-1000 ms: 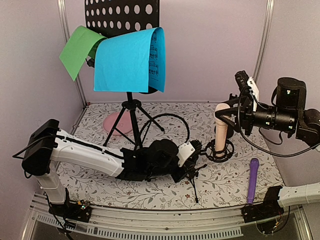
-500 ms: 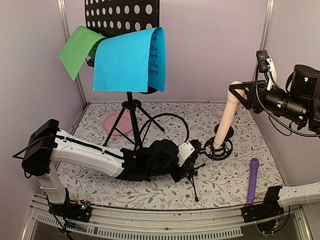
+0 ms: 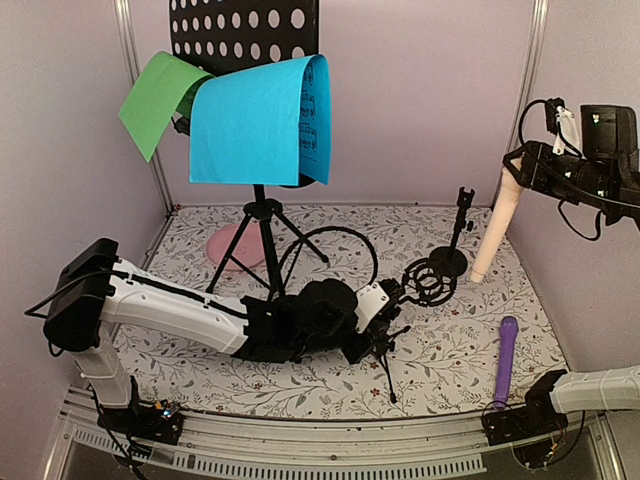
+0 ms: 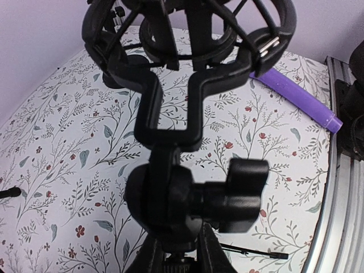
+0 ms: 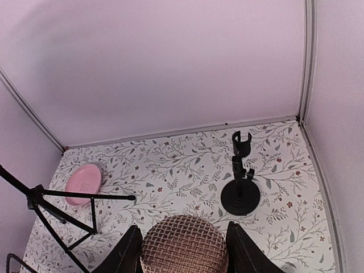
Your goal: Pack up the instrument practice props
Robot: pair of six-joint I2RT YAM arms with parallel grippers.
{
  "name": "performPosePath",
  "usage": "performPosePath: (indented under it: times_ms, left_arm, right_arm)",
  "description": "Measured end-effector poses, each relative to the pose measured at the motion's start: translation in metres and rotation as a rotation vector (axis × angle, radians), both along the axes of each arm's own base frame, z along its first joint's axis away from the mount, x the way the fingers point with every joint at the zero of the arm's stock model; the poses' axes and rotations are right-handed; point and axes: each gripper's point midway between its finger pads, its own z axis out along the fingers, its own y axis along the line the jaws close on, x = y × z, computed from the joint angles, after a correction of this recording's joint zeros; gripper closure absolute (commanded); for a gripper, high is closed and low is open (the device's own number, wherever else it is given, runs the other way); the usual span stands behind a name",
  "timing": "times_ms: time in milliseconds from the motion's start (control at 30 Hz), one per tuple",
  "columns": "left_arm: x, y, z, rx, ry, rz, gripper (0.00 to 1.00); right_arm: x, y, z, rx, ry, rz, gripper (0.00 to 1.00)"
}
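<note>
My right gripper (image 3: 522, 168) is shut on the beige microphone (image 3: 494, 236) and holds it up at the right wall, tail down. Its mesh head (image 5: 183, 245) sits between my fingers (image 5: 128, 251). My left gripper (image 3: 384, 338) is shut on the stem of a black shock-mount mic support (image 3: 430, 282), whose empty ring (image 4: 187, 40) fills the left wrist view. A second mic support (image 3: 456, 238) with a round base stands behind it; it also shows in the right wrist view (image 5: 240, 183). The purple microphone (image 3: 506, 360) lies at front right. The black perforated rack (image 3: 245, 35) on its tripod (image 3: 265, 240) carries blue (image 3: 255, 120) and green (image 3: 160, 100) papers.
A pink dish (image 3: 230, 246) lies on the floral mat behind the tripod, seen also in the right wrist view (image 5: 83, 183). A black cable loop (image 3: 345, 250) arches up from my left arm. Walls close in the left, back and right sides. A metal rail (image 3: 330, 430) runs along the front edge.
My right gripper has lifted the beige microphone out of the shock mount and carried it up and to the right. The shock mount now stands empty. The left arm has stayed put.
</note>
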Motion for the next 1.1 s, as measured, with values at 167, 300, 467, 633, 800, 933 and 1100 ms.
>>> performPosePath:
  times_ms: [167,300,467,633,800,933,1100]
  left_arm:
    - [0.0,0.0,0.0,0.001,-0.001,0.002,1.0]
    - [0.0,0.0,0.0,0.001,-0.001,0.002,1.0]
    - [0.0,0.0,0.0,0.004,-0.001,0.003,1.0]
    - [0.0,0.001,0.0,0.005,-0.001,0.004,1.0]
    - [0.0,0.001,0.0,0.004,-0.001,0.003,1.0]
    - [0.0,0.001,0.0,0.001,0.006,0.01,1.0]
    - [0.003,0.001,0.0,0.007,0.024,0.045,1.0]
  right_arm:
    - [0.006,-0.034,-0.03,-0.053,0.113,-0.103,0.8]
    - [0.013,-0.062,-0.072,-0.065,0.226,-0.166,0.85]
    - [0.01,-0.059,-0.149,-0.034,0.414,-0.131,0.86]
    - [-0.004,-0.046,-0.204,0.027,0.538,-0.079,0.86]
    - [-0.008,-0.036,-0.231,0.074,0.597,-0.049,0.87]
    - [-0.007,-0.03,-0.236,0.105,0.604,-0.031,0.87]
    - [-0.004,-0.026,-0.242,0.121,0.608,-0.018,0.87]
